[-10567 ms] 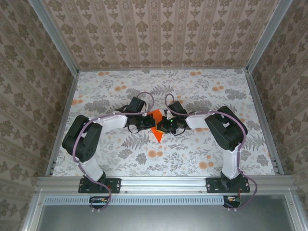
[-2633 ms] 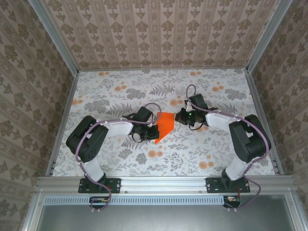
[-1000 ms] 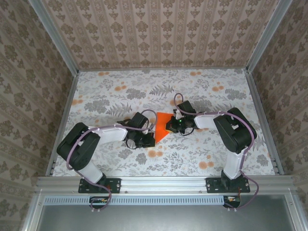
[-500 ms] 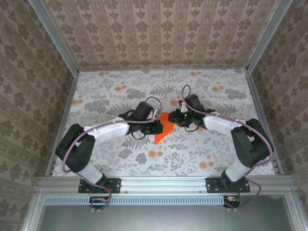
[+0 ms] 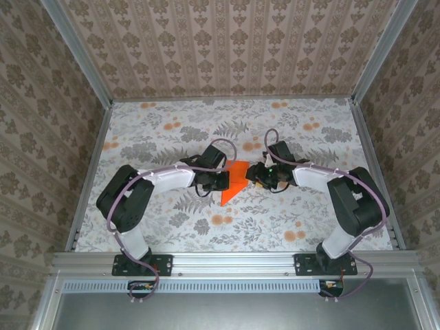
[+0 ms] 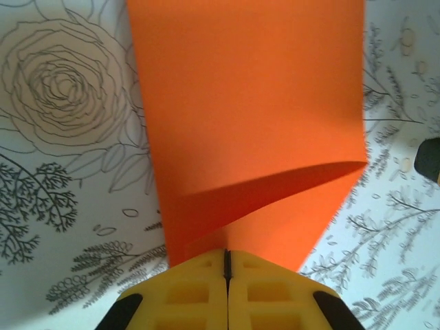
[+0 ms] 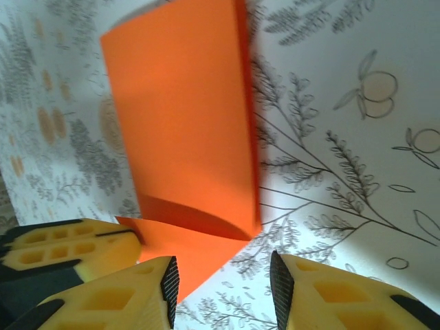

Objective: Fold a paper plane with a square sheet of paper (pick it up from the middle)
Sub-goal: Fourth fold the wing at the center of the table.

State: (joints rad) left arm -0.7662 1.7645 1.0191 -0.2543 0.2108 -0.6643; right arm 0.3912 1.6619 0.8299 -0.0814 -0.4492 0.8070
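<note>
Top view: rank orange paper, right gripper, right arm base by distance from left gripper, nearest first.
1. orange paper: under the left gripper, table centre.
2. right gripper: just right of the paper.
3. right arm base: near edge, far right.

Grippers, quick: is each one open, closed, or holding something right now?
Left gripper: closed, holding nothing, over the folded sheet of vivid orange paper.
Right gripper: open, holding nothing, its fingers apart beside the paper's edge.

Top cam overhead fr behind; wrist cams close-up, both sharing paper (image 6: 247, 103).
</note>
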